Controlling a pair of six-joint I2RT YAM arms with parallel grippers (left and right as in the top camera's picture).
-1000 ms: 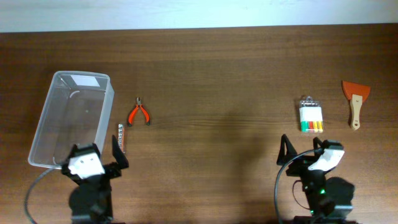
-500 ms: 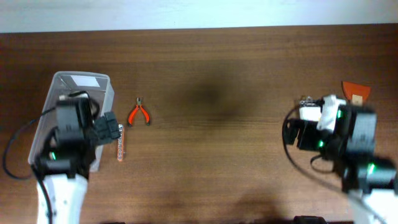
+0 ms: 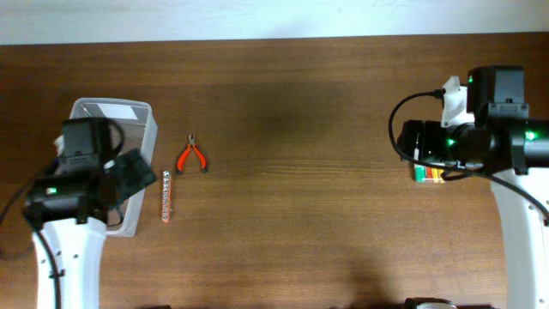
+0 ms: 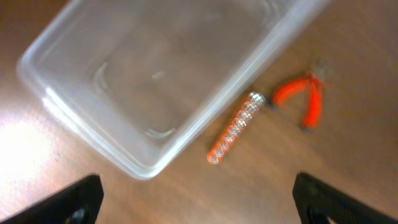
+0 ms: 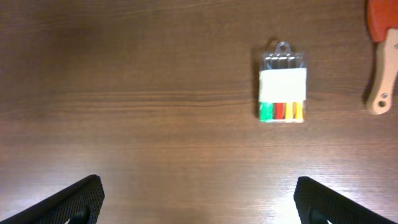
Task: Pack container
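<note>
Both arms have swung out from the near edge: left claw (image 4: 199, 205) open over the empty container (image 4: 155, 68) at counter (image 3: 300, 215) left, right claw (image 5: 199, 202) open near the pack (image 5: 282, 87), nothing packed yet

**Dark wooden table, five things on it**

The table (image 3: 292, 129) is brown wood with the grain running across. At its left end lies the clear plastic container (image 3: 151, 137), set slightly askew. Just beside its long side lies an orange strip (image 3: 166, 196) of silver bits, and a little further out orange-handled pliers (image 3: 192, 156). Well apart, at the right end, lie a clear pack (image 5: 282, 85) with coloured sticks and a wooden-handled scraper (image 5: 382, 56) with an orange blade.
</note>
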